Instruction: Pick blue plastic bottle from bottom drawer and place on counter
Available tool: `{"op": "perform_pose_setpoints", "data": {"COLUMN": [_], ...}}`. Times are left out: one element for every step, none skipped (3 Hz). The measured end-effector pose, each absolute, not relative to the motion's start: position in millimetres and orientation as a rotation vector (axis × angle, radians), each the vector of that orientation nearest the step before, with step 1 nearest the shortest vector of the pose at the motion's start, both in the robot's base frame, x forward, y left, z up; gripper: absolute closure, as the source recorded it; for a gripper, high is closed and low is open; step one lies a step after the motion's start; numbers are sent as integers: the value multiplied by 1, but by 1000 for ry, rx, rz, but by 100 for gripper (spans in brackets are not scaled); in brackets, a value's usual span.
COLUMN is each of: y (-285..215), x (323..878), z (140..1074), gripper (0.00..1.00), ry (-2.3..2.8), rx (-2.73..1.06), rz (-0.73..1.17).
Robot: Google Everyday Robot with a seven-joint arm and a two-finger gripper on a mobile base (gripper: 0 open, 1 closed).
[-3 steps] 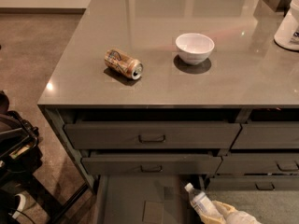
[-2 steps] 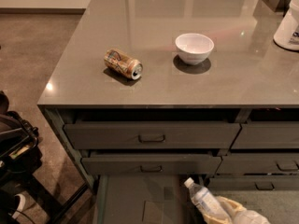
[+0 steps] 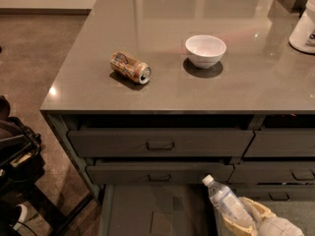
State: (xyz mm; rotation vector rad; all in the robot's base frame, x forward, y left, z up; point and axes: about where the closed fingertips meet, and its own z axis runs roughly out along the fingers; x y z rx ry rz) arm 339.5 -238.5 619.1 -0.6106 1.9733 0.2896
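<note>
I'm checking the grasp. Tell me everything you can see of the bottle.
The bottle is small, clear plastic with a pale blue-white label and white cap. It tilts, cap up-left, above the open bottom drawer, its lower part clasped in the beige tool at the bottom right. Its base is hidden.

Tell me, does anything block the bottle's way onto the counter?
Nothing visible but the counter's edge to rise past. The gripper, low right over the bottom drawer, holds the blue plastic bottle; can and bowl sit farther back.
</note>
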Motion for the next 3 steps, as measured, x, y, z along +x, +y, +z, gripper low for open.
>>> {"op": "perform_pose_setpoints", "data": {"y": [-238,-235,-231], "x": [343,362,379], "z": [628,686,776], "gripper": [100,100,100], "ry": [1959,1907,1826], "rx": [-623,-706,-827], "rz": [297,287,194]}}
